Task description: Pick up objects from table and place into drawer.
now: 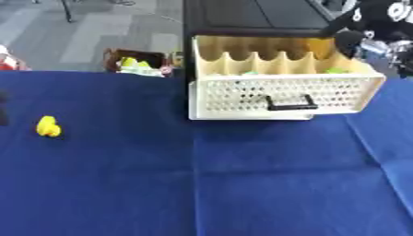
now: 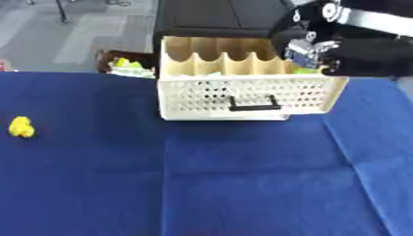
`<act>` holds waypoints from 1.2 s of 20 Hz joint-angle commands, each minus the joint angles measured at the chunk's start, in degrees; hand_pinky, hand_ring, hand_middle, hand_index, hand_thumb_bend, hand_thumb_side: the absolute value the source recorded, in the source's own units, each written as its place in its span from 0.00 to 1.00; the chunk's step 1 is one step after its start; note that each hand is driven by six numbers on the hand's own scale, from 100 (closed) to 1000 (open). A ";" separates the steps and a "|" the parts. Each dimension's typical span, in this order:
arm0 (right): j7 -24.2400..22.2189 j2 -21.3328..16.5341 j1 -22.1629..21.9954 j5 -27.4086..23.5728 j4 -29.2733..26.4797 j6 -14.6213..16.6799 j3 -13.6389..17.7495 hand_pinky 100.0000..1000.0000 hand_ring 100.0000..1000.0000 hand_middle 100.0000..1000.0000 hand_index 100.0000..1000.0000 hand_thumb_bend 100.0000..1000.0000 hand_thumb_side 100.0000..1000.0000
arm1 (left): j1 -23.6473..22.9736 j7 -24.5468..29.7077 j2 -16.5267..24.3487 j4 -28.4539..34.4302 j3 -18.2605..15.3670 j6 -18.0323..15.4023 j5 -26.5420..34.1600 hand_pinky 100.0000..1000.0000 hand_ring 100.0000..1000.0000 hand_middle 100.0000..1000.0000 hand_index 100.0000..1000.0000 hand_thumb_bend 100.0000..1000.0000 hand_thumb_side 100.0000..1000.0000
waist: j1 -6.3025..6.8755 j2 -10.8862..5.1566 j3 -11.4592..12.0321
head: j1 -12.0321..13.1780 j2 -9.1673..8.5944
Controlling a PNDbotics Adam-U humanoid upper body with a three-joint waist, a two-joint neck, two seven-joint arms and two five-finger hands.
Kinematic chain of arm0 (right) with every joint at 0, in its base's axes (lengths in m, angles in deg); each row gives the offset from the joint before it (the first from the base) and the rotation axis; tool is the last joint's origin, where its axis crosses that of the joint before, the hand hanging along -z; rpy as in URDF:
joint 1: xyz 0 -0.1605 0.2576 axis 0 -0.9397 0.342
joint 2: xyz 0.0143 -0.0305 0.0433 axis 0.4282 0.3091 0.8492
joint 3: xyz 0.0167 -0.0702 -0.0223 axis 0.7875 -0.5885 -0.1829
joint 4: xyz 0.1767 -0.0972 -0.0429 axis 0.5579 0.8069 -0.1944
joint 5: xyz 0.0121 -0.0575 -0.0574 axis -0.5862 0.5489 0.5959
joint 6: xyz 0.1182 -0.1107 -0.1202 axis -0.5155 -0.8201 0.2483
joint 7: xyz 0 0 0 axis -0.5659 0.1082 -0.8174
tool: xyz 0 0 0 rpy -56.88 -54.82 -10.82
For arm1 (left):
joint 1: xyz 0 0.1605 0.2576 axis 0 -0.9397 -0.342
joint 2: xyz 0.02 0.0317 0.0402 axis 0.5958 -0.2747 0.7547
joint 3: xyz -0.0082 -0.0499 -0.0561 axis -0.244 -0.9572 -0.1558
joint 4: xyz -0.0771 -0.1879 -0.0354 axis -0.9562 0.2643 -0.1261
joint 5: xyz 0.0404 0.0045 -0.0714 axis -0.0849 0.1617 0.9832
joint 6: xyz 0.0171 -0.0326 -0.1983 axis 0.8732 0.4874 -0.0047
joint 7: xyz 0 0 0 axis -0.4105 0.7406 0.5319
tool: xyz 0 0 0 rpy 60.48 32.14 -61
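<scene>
Blue cloth (image 1: 242, 184) fills the left eye view; a yellow object (image 1: 48, 126) waits at middle left, green bits already inside the open drawer (image 1: 282, 94). Right eye view: right hand (image 2: 310, 48) over the drawer's right end, fingers unreadable.

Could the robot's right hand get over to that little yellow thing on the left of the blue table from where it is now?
Probably, though it is a long way across. The right hand is at the drawer, and the yellow object lies alone far left on the blue cloth, with nothing between.
</scene>
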 commanded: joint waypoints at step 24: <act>21.01 8.44 -0.43 -9.47 -0.90 0.53 9.65 0.58 0.01 0.10 0.79 0.00 0.89 | 11.57 4.59 23.72 -21.77 4.92 -16.72 -13.67 0.47 0.68 0.70 0.94 0.00 0.16 | 1.95 -2.97 -0.79 | 0.12 4.61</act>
